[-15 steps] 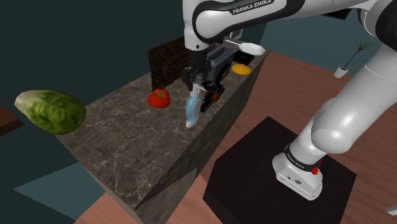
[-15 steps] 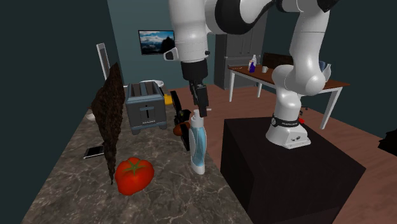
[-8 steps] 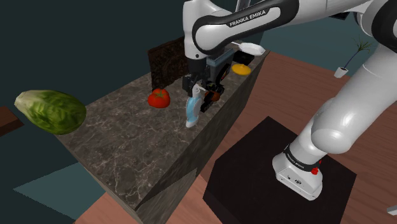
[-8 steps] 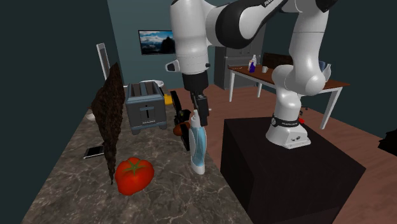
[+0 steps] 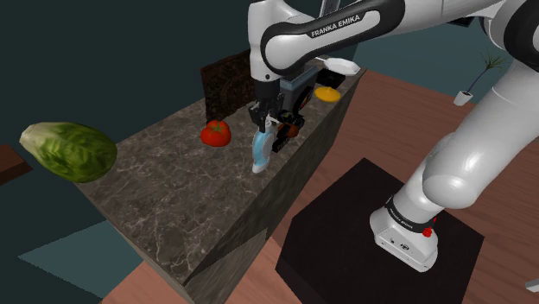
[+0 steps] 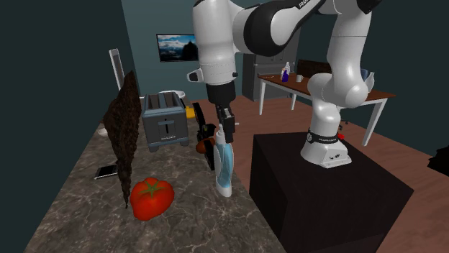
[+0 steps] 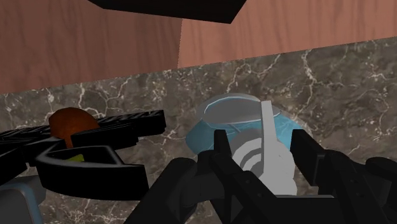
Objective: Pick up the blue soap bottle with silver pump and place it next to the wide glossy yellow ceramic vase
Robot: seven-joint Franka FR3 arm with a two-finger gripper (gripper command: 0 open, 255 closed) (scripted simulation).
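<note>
Marbled counter point(image 5: 173, 194), bottle point(image 5: 260, 155), teal walls point(image 6: 140, 29)

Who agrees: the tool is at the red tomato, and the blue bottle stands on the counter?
The tool is at the pump of the blue bottle, not the red tomato, as the second exterior view shows. The bottle stands on the counter.

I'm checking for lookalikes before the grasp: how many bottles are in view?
2. The blue soap bottle stands on the stone counter at the gripper; a small blue bottle stands on the far table. Others may be hidden behind the arm.
</note>
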